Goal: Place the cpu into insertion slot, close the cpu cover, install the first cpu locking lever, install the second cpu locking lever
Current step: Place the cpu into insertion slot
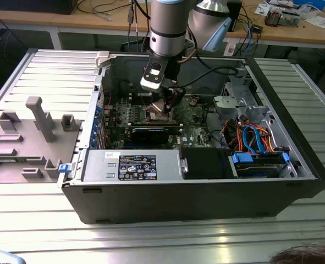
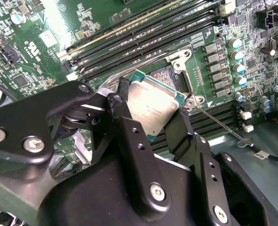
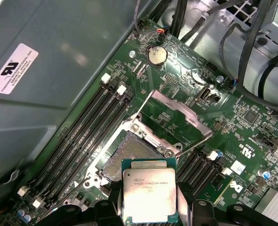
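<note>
Exterior view: the silver-grey robot arm (image 1: pixel 167 27) reaches down into an open dark-grey computer case (image 1: pixel 151 203) that lies on its side on a ribbed aluminium table (image 1: pixel 151 242). Its black gripper (image 1: pixel 172 103) hangs low over the green circuit board (image 1: pixel 195 124), roughly mid-case. On the exterior view's left, just beside the case, sits a grey plastic fixture tray (image 1: pixel 30 137) with upright blocks.

In both wrist views, the gripper (image 3: pixel 149 203) is pinching the cpu (image 3: pixel 149 195), a small flat square chip with a dull silver-grey metal top and a green edge, with one black finger pressed against each opposite side. In the second wrist view, the fingers (image 2: pixel 129 136) grip the chip (image 2: pixel 153 106) the same way.

The chip is not seated. The insertion slot (image 3: pixel 124 157), a square socket with a speckled grey contact field and a silvery metal rim, lies bare on the board, and the chip overlaps only the socket's edge nearest the gripper. In the second wrist view, the socket's dark centre (image 2: pixel 169 70) shows just past the chip's far edge.

The cpu cover (image 3: pixel 176 120), a thin silvery metal frame with a large window, stands swung up and open on the far side of the socket. Long black memory slots (image 3: pixel 82 136) run alongside the socket, and a round silver coin battery (image 3: pixel 157 55) sits further off. A thin silvery wire lever (image 2: pixel 221 125) slants across the board near the socket's corner.
</note>
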You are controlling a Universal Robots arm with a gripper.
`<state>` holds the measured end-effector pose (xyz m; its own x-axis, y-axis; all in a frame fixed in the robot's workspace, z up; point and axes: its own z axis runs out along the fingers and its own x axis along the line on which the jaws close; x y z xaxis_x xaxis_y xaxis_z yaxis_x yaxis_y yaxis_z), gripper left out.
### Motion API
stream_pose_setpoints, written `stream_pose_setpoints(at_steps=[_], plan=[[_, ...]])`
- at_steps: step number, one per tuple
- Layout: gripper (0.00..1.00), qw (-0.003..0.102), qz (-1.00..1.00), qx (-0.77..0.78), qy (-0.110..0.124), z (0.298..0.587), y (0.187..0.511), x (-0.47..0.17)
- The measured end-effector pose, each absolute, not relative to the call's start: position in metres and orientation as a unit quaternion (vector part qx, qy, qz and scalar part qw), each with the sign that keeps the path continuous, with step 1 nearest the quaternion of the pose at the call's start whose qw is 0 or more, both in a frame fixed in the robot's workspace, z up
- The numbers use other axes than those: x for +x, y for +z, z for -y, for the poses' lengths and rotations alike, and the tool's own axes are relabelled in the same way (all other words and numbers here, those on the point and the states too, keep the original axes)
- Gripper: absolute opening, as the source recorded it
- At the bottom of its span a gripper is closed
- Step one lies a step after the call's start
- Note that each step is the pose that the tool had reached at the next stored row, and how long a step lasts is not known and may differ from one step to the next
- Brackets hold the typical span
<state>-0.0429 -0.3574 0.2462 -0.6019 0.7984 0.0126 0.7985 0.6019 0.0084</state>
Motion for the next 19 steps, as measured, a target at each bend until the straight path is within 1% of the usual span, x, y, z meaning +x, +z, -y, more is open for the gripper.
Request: stream_pose_setpoints(at_steps=[19], plan=[[0.55, 0.004, 0.890, -0.456, -0.007, 0.3574, 0.2453, -0.0429]])
